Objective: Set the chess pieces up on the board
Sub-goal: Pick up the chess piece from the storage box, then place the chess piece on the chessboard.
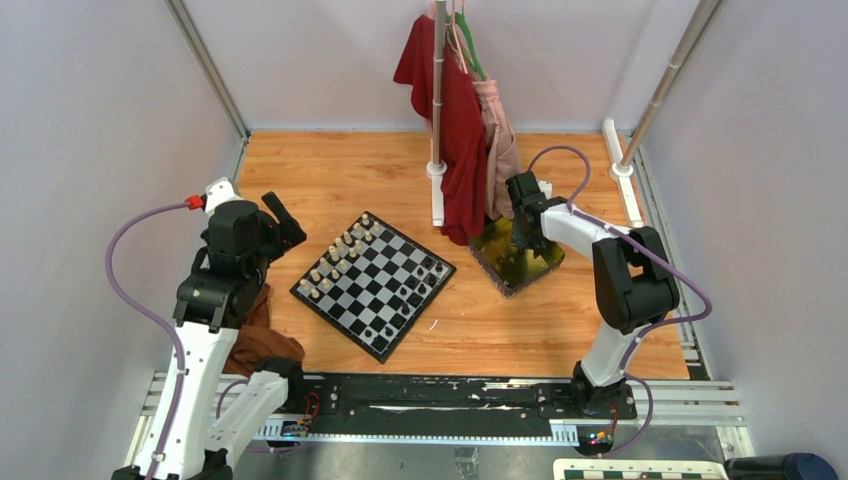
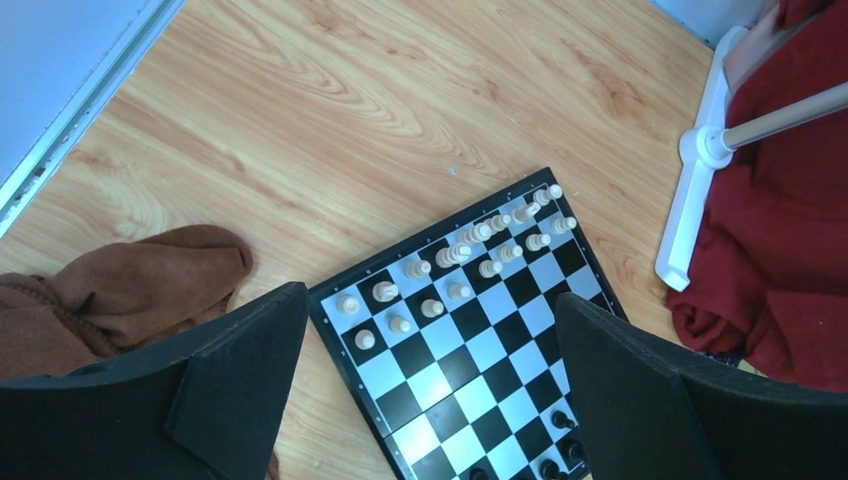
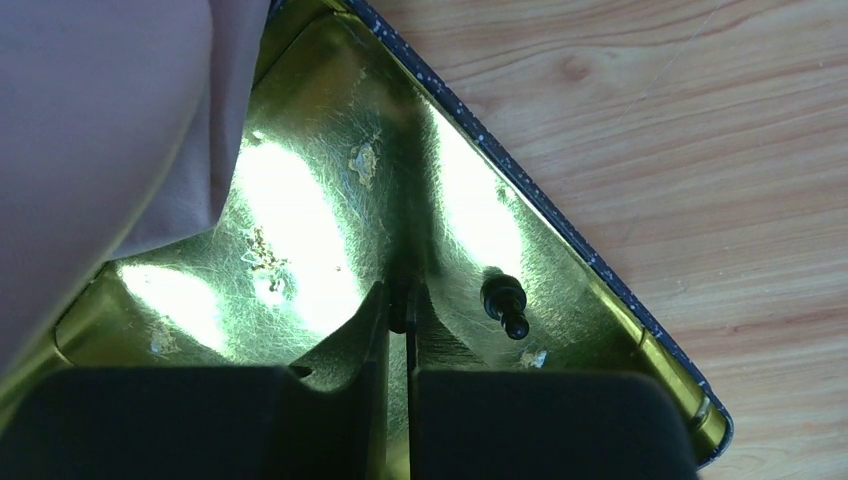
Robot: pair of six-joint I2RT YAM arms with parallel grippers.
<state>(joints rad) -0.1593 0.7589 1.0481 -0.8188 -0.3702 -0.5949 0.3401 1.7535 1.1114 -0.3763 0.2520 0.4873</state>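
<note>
The board (image 1: 368, 288) lies diamond-wise mid-desk. Cream pieces (image 2: 455, 250) are ranked along its far-left edge. Black pieces (image 1: 420, 290) stand patchily along its near-right edge, so black looks unfinished. The left jaws hang wide open near the far-left edge, holding nothing. If they dropped carelessly, they could topple the cream ranks.

Farther off, toward the desk's right edge, the right jaws are pressed together low in the tray (image 3: 300, 190). Something dark shows at their tips, but I cannot tell whether a piece is pinched there. A lone piece (image 3: 505, 303), black, stands apart from them, just to their right in the wrist view.

The likely failure is that the jaws closed beside it and would rise empty. They could also nudge it so that it topples on the slick tray. It stands upright on its base, with the broader end away from the wrist camera and the slimmer end toward it.
</note>
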